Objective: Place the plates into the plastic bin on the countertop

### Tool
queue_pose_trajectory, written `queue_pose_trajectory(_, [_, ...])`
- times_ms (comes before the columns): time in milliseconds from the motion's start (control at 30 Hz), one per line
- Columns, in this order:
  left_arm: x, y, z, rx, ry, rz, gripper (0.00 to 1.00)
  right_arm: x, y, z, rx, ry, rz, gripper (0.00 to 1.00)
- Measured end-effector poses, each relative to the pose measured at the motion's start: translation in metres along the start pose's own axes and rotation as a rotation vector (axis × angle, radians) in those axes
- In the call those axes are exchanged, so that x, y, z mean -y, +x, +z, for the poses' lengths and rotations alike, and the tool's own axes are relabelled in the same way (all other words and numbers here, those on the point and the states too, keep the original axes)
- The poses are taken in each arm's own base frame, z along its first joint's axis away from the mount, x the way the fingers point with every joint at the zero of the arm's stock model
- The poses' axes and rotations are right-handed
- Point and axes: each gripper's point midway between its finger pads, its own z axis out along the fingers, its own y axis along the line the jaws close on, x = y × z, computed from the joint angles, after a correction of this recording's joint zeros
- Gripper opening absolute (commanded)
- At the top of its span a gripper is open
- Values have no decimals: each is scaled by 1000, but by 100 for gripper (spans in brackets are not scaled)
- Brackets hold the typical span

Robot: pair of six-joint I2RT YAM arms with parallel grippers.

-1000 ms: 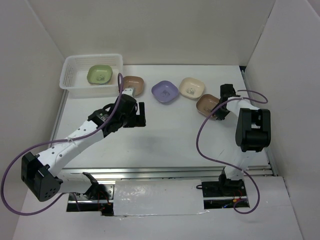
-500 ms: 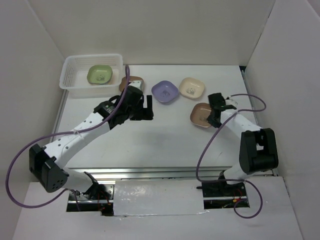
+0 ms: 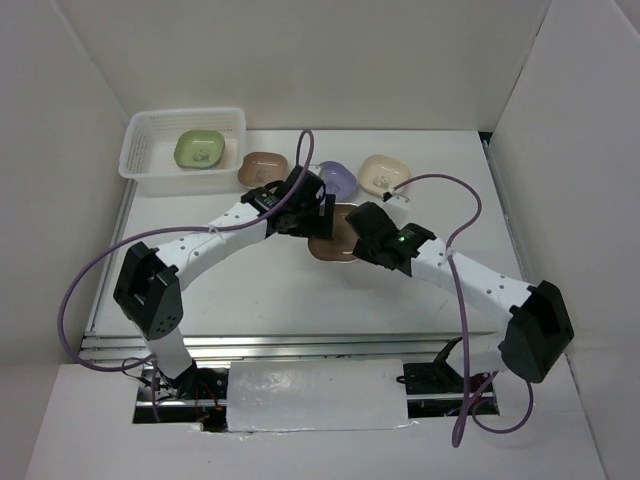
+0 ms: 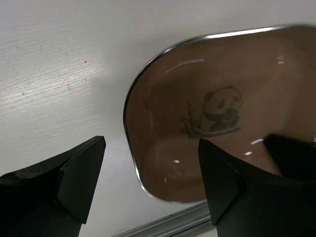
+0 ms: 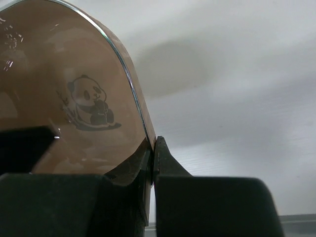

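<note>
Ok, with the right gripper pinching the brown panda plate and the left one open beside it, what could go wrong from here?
The right gripper holds the brown plate only by its thin rim, so it may tilt or slip out.
The open left gripper straddles another part of the rim close by; closing badly could knock the plate loose or bump the right gripper.
</note>
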Motion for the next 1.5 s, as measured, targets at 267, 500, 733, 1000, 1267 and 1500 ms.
queue_pose_trajectory(267, [0,15,8,-43,28,-39,0,-7,-5,-17,13,-46,30,8])
queue_pose_trajectory(500, [-44,-23,-4,39,-108,-71,0,-15,-17,-26,39,-108,54,100])
queue_pose_trajectory(733, [-212,-144,-33,364,-335,-268,0,35,-48,-24,104,-98,136,100])
queue_pose_trajectory(1000, [-322,-257,-19,593,-366,-126,0,50,-27,-7,20,-139,73,100])
queue_pose_trajectory(1267, [-435,-228,52,493,-330,-198,0,19,-9,-9,-40,-291,7,100])
queue_pose_trajectory(1500, [-463,-216,51,468,-369,-193,36,-4,2,-16,-55,-375,-45,100])
